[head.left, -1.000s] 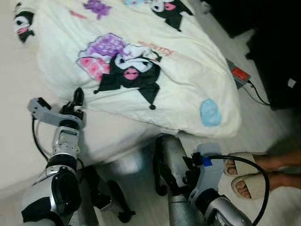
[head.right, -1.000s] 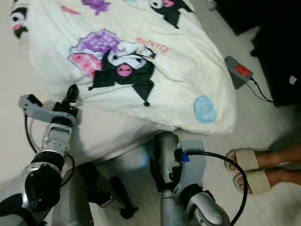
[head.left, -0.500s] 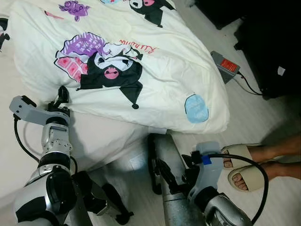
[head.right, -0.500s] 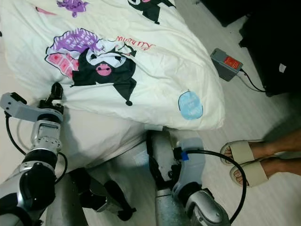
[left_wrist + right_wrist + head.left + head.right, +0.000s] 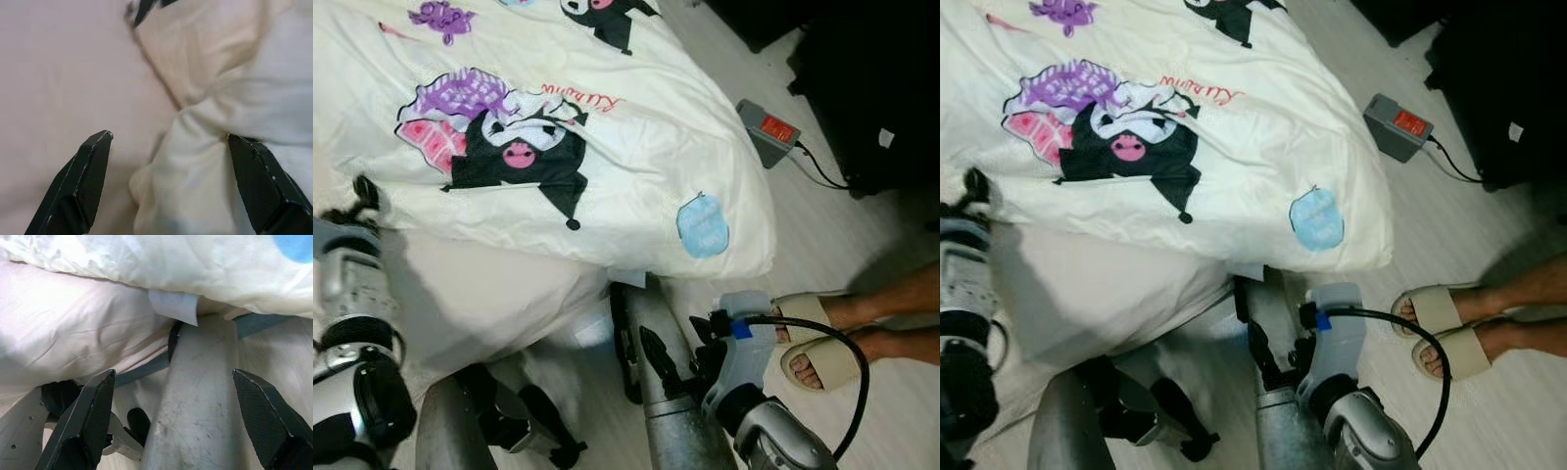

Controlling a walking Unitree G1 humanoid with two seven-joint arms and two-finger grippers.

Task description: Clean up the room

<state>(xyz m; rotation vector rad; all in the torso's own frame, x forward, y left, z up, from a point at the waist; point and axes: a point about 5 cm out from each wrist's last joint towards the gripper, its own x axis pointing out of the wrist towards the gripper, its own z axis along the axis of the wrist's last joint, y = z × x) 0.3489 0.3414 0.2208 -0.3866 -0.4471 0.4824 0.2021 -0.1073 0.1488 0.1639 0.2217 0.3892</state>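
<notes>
1. A cream cartoon-print duvet [image 5: 578, 147] is lying rumpled across the bed [image 5: 480, 294], its corner drooping over the edge toward the floor [image 5: 862, 245].
2. The left gripper [image 5: 166, 181] is hovering with fingers spread around a bunched fold at the duvet's near edge; the right gripper [image 5: 171, 421] is hanging released beside the bed.
3. Soft, light and floppy by the look of it, the duvet is likely best pinched at a gathered hem or corner.
4. Its long axis is running diagonally away from the robot.

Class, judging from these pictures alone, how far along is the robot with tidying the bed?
Done: nothing obvious; the blanket lies rumpled, overhanging the bed corner. In hand: the left gripper is open around a bunched fold of its edge. The right gripper hangs open, low beside the bed. Left: grasping, pulling and smoothing it.
</notes>
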